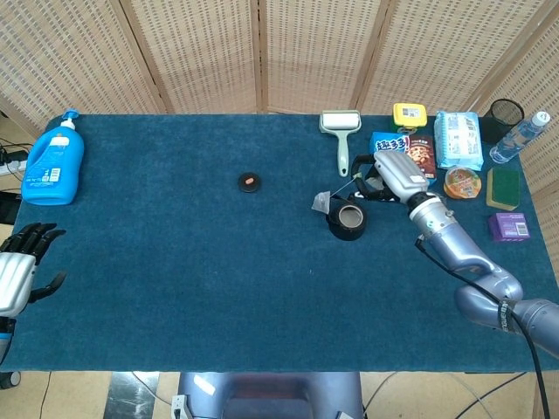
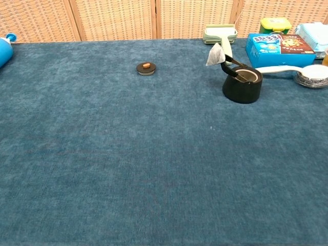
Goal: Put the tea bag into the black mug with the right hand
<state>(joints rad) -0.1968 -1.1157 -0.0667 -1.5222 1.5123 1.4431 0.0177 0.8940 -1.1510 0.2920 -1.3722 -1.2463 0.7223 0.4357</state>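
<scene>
head view: tea bag [image 1: 321, 203] hangs just beside black mug [image 1: 348, 222].

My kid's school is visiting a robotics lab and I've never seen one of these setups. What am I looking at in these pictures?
It is a robot with two arms, each ending in a hand, at a blue-covered table. One picture looks down from its head, the other out from its chest. The right hand dangles a tea bag by its string beside the black mug, not yet inside. The left hand waits open at the table's edge. Also there: a blue bottle, a lint roller, snack boxes and a small dark disc.
</scene>
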